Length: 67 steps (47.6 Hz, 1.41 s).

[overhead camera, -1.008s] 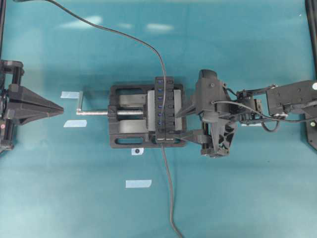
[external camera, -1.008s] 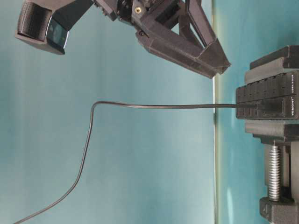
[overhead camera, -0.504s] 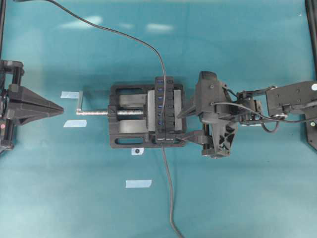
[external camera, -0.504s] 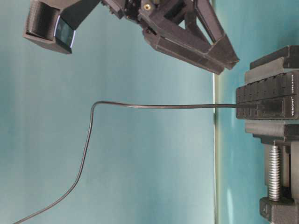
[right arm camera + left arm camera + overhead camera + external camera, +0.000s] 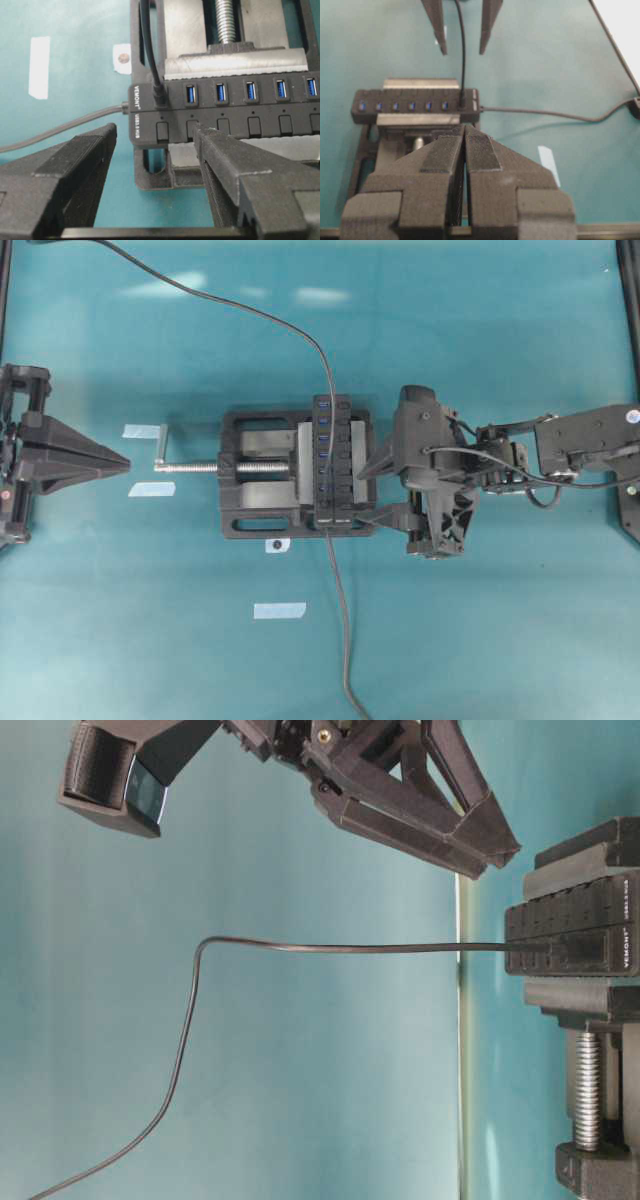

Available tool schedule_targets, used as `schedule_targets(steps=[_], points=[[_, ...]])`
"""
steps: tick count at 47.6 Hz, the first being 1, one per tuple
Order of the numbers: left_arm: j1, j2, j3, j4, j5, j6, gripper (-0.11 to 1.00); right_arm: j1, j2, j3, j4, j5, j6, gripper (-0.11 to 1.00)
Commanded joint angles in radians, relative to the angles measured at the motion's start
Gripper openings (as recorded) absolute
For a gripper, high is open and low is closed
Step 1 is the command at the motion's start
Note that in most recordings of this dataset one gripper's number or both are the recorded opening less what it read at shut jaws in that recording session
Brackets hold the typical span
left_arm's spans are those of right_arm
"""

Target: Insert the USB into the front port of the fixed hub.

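Since a second ago the right gripper (image 5: 368, 492) has edged slightly toward the hub (image 5: 333, 462); nothing else on the table has shifted. Its jaws stand spread and hold nothing, tips just beside the hub's near edge. The USB (image 5: 160, 100) sits in the end port, cable trailing off over bare table. The left gripper (image 5: 112, 459) is pressed together, well apart from the vise (image 5: 260, 475), with open room between them. Both wrist views show the plug seated beside the row of blue ports; the table-level view alone shows the right gripper's tips above the hub.
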Motion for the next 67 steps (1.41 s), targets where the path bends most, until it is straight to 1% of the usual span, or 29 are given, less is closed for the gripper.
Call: schedule_targets(steps=[1,16,32,50,67], points=[[-0.002,0.002,-0.009,0.002,-0.005,-0.003,0.0,-0.006,-0.012,-0.009,0.0,-0.006,0.009,0.71],[-0.002,-0.003,-0.002,0.002,-0.005,-0.003,0.0,-0.008,-0.012,-0.009,0.0,-0.011,0.008,0.7],[0.0,-0.063,0.011,0.002,-0.003,0.0,0.0,-0.011,-0.012,-0.008,-0.003,-0.015,0.006,0.7],[-0.002,-0.055,0.011,0.002,-0.005,0.0,0.0,-0.012,-0.012,-0.006,-0.002,-0.015,0.005,0.7],[0.0,-0.058,0.011,0.002,0.021,0.0,0.0,-0.014,-0.012,-0.006,-0.003,-0.015,0.005,0.7]])
